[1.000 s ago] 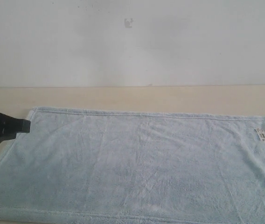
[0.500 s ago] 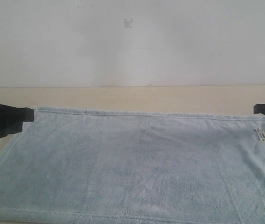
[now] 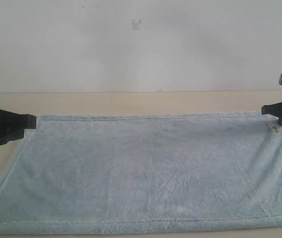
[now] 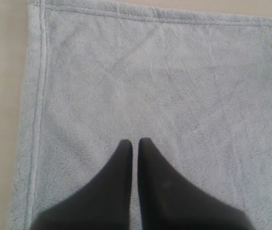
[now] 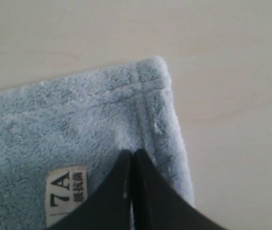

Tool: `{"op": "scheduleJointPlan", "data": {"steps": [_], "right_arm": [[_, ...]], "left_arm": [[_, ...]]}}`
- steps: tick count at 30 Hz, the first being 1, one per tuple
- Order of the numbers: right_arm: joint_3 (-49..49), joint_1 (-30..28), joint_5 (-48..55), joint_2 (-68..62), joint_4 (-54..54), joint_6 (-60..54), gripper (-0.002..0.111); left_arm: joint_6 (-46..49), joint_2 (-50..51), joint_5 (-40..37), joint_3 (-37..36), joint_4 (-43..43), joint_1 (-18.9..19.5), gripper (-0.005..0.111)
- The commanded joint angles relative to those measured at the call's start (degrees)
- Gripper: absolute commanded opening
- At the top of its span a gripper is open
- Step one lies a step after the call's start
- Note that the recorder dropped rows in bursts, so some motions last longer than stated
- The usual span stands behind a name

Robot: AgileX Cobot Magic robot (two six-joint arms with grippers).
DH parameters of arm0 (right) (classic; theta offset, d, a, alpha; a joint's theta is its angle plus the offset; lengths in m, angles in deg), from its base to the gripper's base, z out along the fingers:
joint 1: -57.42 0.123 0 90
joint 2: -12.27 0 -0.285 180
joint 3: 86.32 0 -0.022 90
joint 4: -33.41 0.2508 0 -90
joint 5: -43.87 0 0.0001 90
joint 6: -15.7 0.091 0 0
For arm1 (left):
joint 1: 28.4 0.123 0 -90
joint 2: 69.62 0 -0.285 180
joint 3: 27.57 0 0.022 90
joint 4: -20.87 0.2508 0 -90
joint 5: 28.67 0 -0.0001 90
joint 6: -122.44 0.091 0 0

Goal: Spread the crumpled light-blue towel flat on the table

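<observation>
Pose: left gripper (image 3: 32, 121) extended level from left edge of frame, fingers closed, tip in the air above towel (image 3: 146, 168); no hold on cloth. Right gripper (image 3: 265, 109) extended from right edge, fingers shut and empty at upper-right corner beside tag (image 3: 273, 127). Towel lay spread over table (image 3: 131, 101), filling lower frame. Plain wall (image 3: 141, 49) behind. Count: two grippers, one towel, one tag.

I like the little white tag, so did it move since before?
Yes. The tag moved closer to the far edge of the table and slightly left.
</observation>
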Motion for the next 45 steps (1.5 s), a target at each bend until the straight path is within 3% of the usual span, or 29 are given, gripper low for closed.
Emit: {"op": "scheduleJointPlan", "data": {"steps": [1, 6, 10, 13, 19, 22, 26, 35, 45], "right_arm": [[-1.6, -0.1, 7.8, 2.8, 0.1, 0.0, 0.0], [-0.7, -0.1, 16.8, 13.5, 1.6, 8.0, 0.0], [9.1, 1.5, 18.2, 26.0, 6.0, 5.9, 0.0], [21.9, 4.8, 9.9, 38.7, 6.0, 3.4, 0.0], [50.5, 13.0, -15.4, 64.2, 6.0, 0.0, 0.0], [62.1, 17.2, -23.1, 78.0, 6.5, 4.6, 0.0], [70.9, 21.4, -23.9, 95.4, 6.5, 6.1, 0.0], [74.0, 22.9, -14.9, 120.7, 7.2, 6.1, 0.0], [74.0, 22.9, -14.9, 130.1, 7.2, 6.1, 0.0]], "left_arm": [[0.3, -0.5, 1.3, 0.2, -0.6, 0.1, 0.004], [5.4, -4.0, 6.1, 0.2, 0.4, 0.1, 0.004], [6.4, -10.9, 6.1, 0.0, 0.4, 0.1, 0.004], [6.4, -17.4, 5.3, -2.4, 0.8, 1.1, 0.004], [3.8, -29.5, 3.4, -8.7, 8.6, 9.3, 0.004], [1.0, -36.1, 3.4, -12.6, 8.6, 9.3, 0.004], [-1.3, -48.0, 3.3, -16.2, 8.6, 9.3, 0.004], [-1.2, -67.7, -0.8, -18.8, 9.2, 9.3, 0.004], [-1.2, -76.5, -0.2, -18.8, 9.2, 9.3, 0.004]]}}
